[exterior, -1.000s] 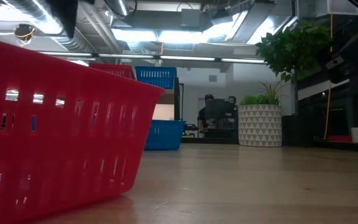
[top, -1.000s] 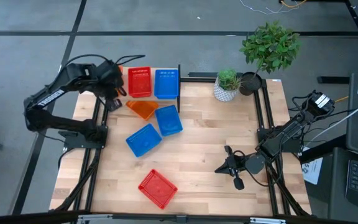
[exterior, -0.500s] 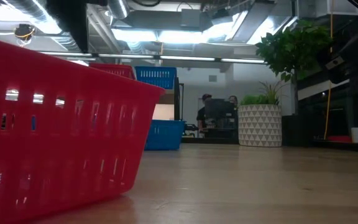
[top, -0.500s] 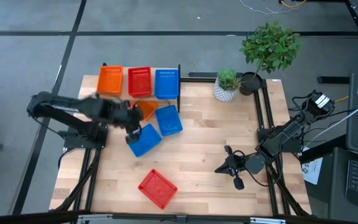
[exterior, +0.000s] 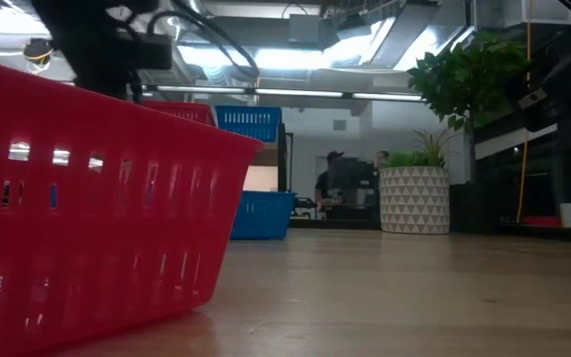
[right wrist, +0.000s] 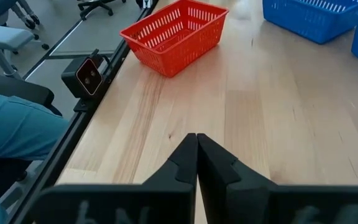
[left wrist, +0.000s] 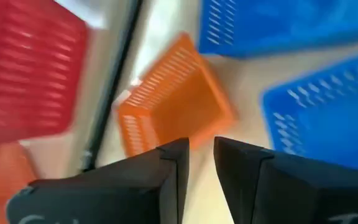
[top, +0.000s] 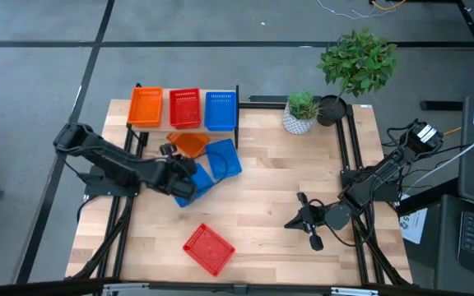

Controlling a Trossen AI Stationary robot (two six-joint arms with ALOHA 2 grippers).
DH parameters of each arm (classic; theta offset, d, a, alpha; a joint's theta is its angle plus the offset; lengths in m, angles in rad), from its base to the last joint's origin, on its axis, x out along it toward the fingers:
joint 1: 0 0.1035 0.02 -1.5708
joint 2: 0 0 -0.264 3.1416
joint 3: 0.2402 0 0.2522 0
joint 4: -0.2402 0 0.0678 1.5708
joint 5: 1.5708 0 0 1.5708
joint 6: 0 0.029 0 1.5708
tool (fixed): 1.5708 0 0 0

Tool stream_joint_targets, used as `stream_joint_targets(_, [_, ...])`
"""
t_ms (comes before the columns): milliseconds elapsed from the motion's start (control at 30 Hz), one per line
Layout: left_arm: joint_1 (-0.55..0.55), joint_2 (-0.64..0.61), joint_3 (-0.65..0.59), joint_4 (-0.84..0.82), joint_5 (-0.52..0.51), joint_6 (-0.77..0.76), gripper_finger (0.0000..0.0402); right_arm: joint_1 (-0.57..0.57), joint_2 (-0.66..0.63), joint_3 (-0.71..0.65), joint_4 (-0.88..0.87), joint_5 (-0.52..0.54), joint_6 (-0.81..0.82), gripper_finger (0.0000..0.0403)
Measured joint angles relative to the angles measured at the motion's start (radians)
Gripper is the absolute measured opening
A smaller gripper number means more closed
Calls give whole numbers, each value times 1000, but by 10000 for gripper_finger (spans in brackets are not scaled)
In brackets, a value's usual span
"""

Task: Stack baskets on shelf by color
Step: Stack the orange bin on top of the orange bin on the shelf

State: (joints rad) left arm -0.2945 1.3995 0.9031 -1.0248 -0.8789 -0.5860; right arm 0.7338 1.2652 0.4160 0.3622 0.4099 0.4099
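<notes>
At centre-left of the high view, I see my left end effector (top: 171, 163) with a narrow gap, empty, beside the orange basket (top: 189, 145) below the shelf (top: 237, 111); right end effector (top: 296, 220) closed, lower right.

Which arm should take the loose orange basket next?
Left. Its hand is right beside the orange basket, fingers slightly apart. The right hand is shut, parked far across the table.

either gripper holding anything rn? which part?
Nothing held. Left gripper is empty, fingers slightly apart, near the orange basket. Right gripper is shut on nothing.
</notes>
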Motion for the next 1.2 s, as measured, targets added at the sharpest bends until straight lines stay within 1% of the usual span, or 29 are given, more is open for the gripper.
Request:
stream_joint_targets(67, [44, 8, 0, 26, -34, 47, 58, 0, 0, 0, 0, 0, 0, 8])
stream_joint_targets(233, [141, 48, 0, 166, -21, 295, 7, 0, 0, 0, 0, 0, -3, 8])
stream_joint_targets(333, [195, 88, 0, 228, -16, 382, 3, 0, 0, 0, 0, 0, -4, 8])
stream_joint_targets(433, [237, 128, 0, 228, -24, 436, 1, 0, 0, 0, 0, 0, -5, 8])
stream_joint_targets(567, [274, 177, 0, 232, -4, 479, 0, 0, 0, 0, 0, -1, -14, 8])
stream_joint_targets(767, [294, 233, 0, 235, 18, 518, 0, 0, 0, 0, 0, -1, -30, 8])
stream_joint_targets(900, [304, 246, 0, 234, 122, 522, 0, 0, 0, 0, 0, -1, -30, 8])
stream_joint_targets(1000, [299, 246, 0, 238, 181, 544, 0, 0, 0, 0, 0, -1, -30, 8])
stream_joint_targets(1200, [232, 243, 36, 225, 271, 546, 0, 0, 0, 0, 0, -1, -30, 8])
